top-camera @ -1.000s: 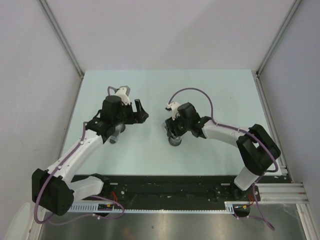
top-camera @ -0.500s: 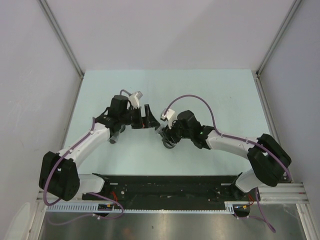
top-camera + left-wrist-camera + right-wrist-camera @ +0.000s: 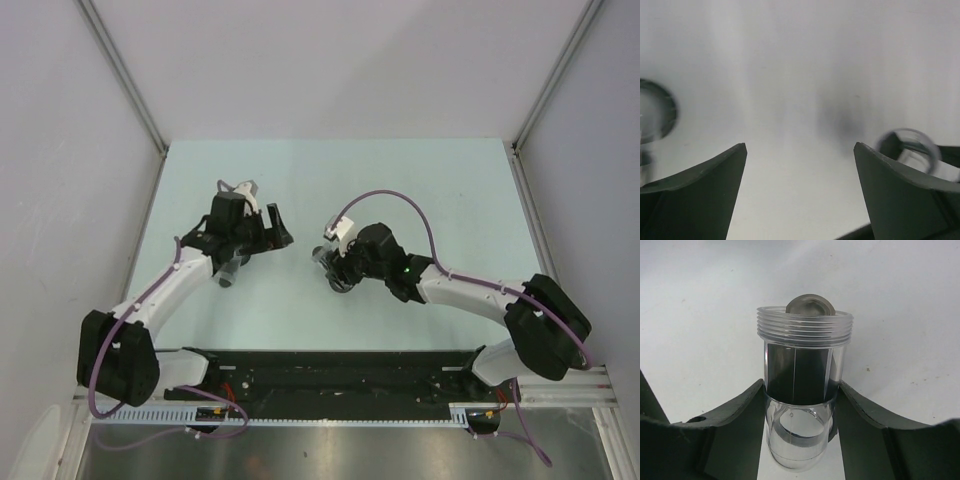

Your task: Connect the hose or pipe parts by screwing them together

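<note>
My right gripper point(image 3: 800, 390) is shut on a clear threaded pipe part point(image 3: 802, 360) with a dark band inside, and holds it tilted well above the table. From above, that pipe part point(image 3: 322, 260) shows at the tip of the right gripper point(image 3: 335, 272), near the middle of the table. A second grey fitting point(image 3: 227, 277) lies on the table beneath my left forearm. The left gripper point(image 3: 276, 232) hovers open to the left of the held part, apart from it. Nothing lies between the jaws of the left gripper point(image 3: 800, 147). A blurred clear part point(image 3: 907, 147) shows behind its right finger.
The pale green table point(image 3: 420, 190) is walled by grey panels on the left, back and right. Purple cables point(image 3: 385, 195) loop over the right arm. A blurred dark ring point(image 3: 652, 115) sits at the left edge of the left wrist view. A black rail point(image 3: 330, 370) runs along the near edge.
The left gripper swung right toward the held pipe part, then drew back to the left, staying open. The right gripper shifted slightly left with its pipe part, and its elbow moved outward.
</note>
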`<move>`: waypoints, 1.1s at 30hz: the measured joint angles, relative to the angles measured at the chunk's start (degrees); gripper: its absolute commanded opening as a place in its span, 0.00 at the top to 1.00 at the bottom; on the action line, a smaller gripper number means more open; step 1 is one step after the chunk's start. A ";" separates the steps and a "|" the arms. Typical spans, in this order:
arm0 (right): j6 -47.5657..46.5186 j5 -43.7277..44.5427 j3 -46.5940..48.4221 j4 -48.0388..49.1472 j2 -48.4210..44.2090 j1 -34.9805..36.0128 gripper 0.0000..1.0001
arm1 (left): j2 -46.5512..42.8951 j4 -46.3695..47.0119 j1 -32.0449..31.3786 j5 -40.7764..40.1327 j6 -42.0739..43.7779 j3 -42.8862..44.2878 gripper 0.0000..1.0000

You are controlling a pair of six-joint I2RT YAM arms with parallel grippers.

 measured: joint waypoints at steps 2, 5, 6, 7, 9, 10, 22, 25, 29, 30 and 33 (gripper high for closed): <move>0.61 1.20 -0.09 0.15 0.31 -0.07 0.62 | -0.02 -3.13 0.81 -6.58 1.49 0.63 0.04; 2.49 3.17 -0.09 0.57 1.81 -0.42 0.62 | 1.03 -7.10 1.66 -13.57 3.26 2.67 0.04; 3.02 3.61 -0.09 0.55 2.54 -0.72 0.63 | 1.60 -7.91 2.12 -15.23 3.98 3.37 0.04; 3.63 4.02 -0.09 0.55 3.30 -1.20 0.62 | 2.19 -8.35 2.78 -16.63 4.50 3.89 0.04; 4.87 4.79 -0.09 0.52 4.85 -2.45 0.62 | 3.85 -9.29 4.26 -18.56 5.64 4.61 0.04; 5.33 5.27 -0.11 0.37 5.53 -2.95 0.62 | 4.96 -9.68 4.94 -19.39 6.32 4.92 0.04; 12.81 7.67 -0.20 -3.21 6.51 -12.57 0.62 | 16.46 -14.25 8.52 -24.00 12.31 8.09 0.06; 14.53 7.32 -0.20 -4.37 6.51 -15.41 0.62 | 17.51 -14.51 9.07 -24.20 13.25 8.79 0.09; 17.22 6.54 -0.20 -5.14 6.84 -18.18 0.62 | 19.17 -14.64 9.14 -23.45 13.94 8.96 0.11; 18.03 6.47 -0.20 -5.40 6.97 -18.69 0.60 | 19.65 -14.75 9.14 -23.37 14.05 8.96 0.11; 20.41 6.03 -0.20 -7.39 7.17 -20.52 0.60 | 20.31 -15.08 9.18 -22.64 14.47 8.96 0.11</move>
